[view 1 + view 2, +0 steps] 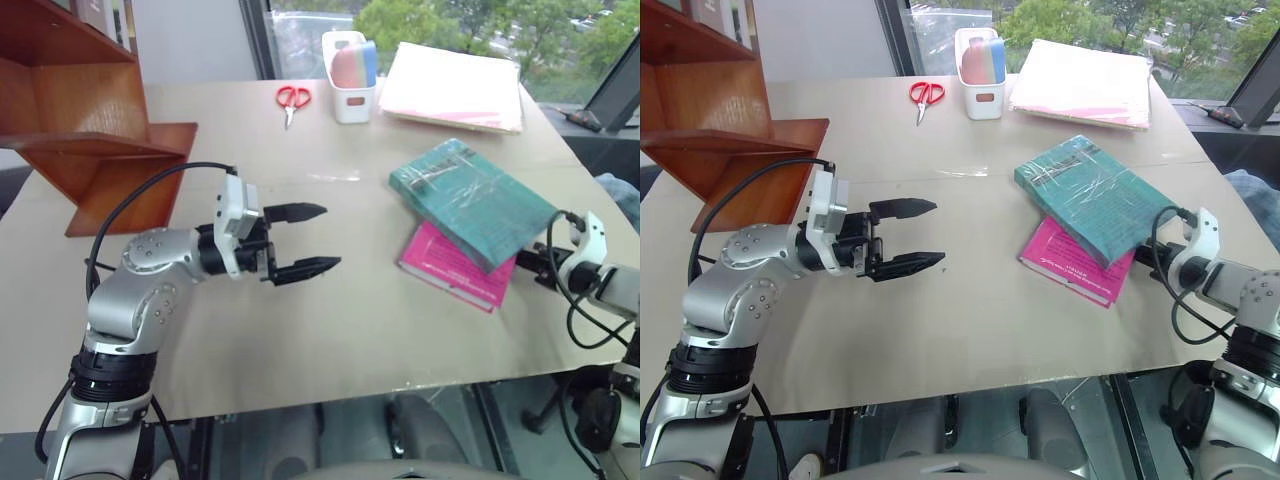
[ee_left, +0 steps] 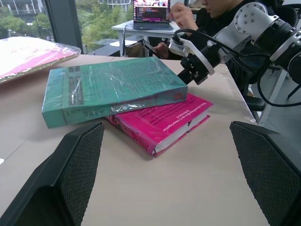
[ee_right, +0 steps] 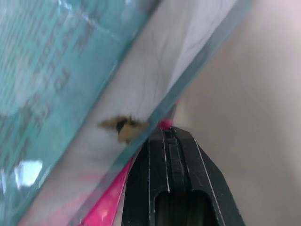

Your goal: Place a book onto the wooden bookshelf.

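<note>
Your right claw (image 3: 170, 134), jaws closed on nothing, noses against the teal book's (image 1: 470, 200) corner; your left claw (image 1: 305, 240) gapes wide, empty.

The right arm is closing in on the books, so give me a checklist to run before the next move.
1. Green book lies on top of the pink book: ok.
2. Right tool shut, its tip at the books' edge: ok.
3. Green book gripped: not ok.
4. Left tool open, over bare table: ok.
5. Bookshelf ledges free for the book: cannot tell.
6. Scissors and white box lie apart from the books: ok.
</note>
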